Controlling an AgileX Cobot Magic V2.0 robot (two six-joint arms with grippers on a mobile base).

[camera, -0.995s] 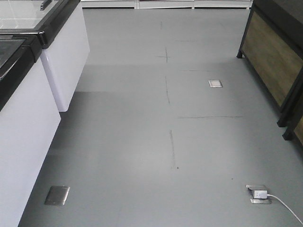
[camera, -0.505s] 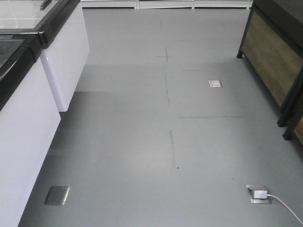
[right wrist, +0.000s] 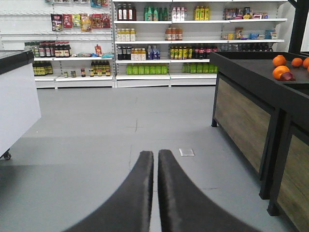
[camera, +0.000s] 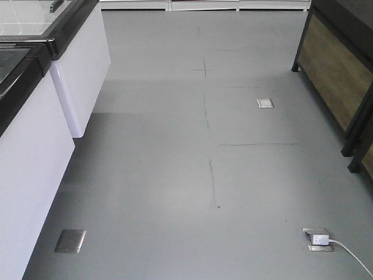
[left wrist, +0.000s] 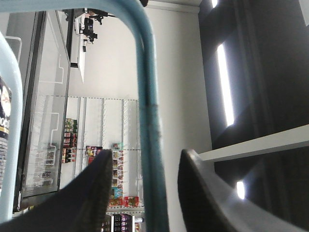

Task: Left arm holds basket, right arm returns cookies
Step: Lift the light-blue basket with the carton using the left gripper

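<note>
In the left wrist view a light blue hoop handle of the basket (left wrist: 147, 96) runs between the two black fingers of my left gripper (left wrist: 147, 155). The jaws stand apart, with a gap on each side of the handle. A second hoop (left wrist: 12, 121) curves along the left edge, and behind it shows a sliver of a dark printed box, the cookies (left wrist: 4, 116). The basket's body is out of view. My right gripper (right wrist: 156, 154) points over the grey floor, shut with only a thin slit and nothing in it.
White freezer cabinets (camera: 35, 146) line the left of the aisle. A dark wooden display stand (camera: 335, 76) bearing oranges (right wrist: 280, 71) lines the right. A floor socket with plug and cable (camera: 319, 239) lies near right. Stocked shelves (right wrist: 164, 43) cover the far wall.
</note>
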